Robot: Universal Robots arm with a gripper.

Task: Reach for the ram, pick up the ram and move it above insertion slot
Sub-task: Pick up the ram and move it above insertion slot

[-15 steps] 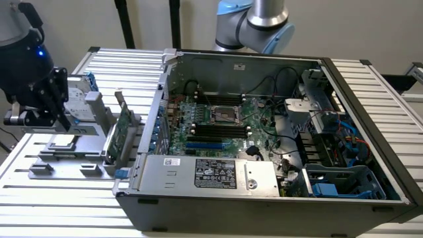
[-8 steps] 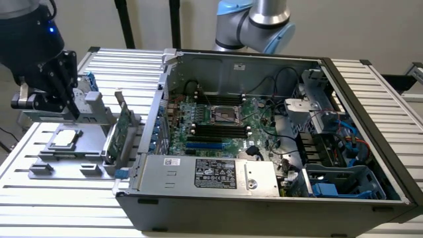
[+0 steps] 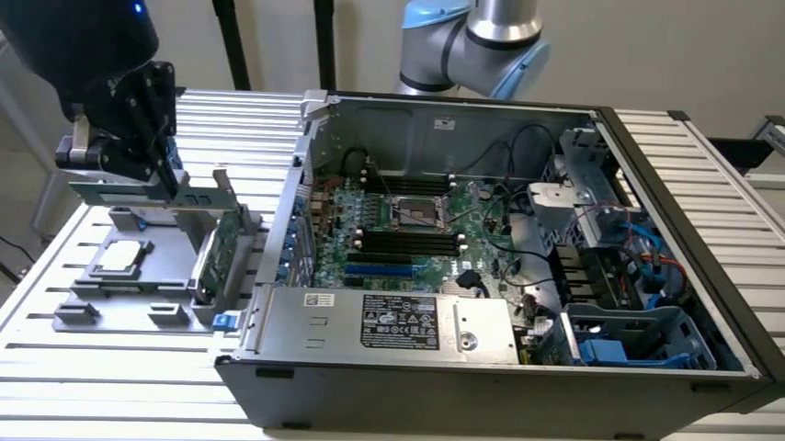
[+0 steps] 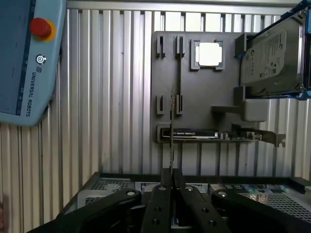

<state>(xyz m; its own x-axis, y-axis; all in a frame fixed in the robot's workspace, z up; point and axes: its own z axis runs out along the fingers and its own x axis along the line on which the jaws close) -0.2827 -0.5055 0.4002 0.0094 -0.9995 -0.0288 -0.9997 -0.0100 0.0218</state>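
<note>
While the arm's blue-and-silver elbow [image 3: 472,41] stands behind the open computer case [image 3: 491,276], the exterior view shows its dark wrist reaching down at the exterior view's left, over a grey moulded fixture [image 3: 135,276] on the ribbed aluminium table [image 3: 73,367]. The gripper [image 3: 157,179] hangs above that fixture with a thin flat piece, the ram [image 3: 123,190], clamped edge-up at its tip. A square silver processor [image 3: 123,257] lies flat in a fixture pocket, and a taller green expansion card [image 3: 219,253] with a metal bracket stands upright just beside the case wall. Inside the case lie a green motherboard with black memory slots [image 3: 405,241] and loose black cables. In the wrist view, the black fingers [image 4: 158,204] are pinched together on the ram [image 4: 171,131], seen edge-on as a thin dark line rising from between them. Beyond it sit the grey fixture [image 4: 194,97], the processor [image 4: 209,54], the silver hard drive [image 4: 269,56] with blue rails, the expansion card [image 4: 194,134], and a blue teach pendant [image 4: 29,58] with a red button.
</note>
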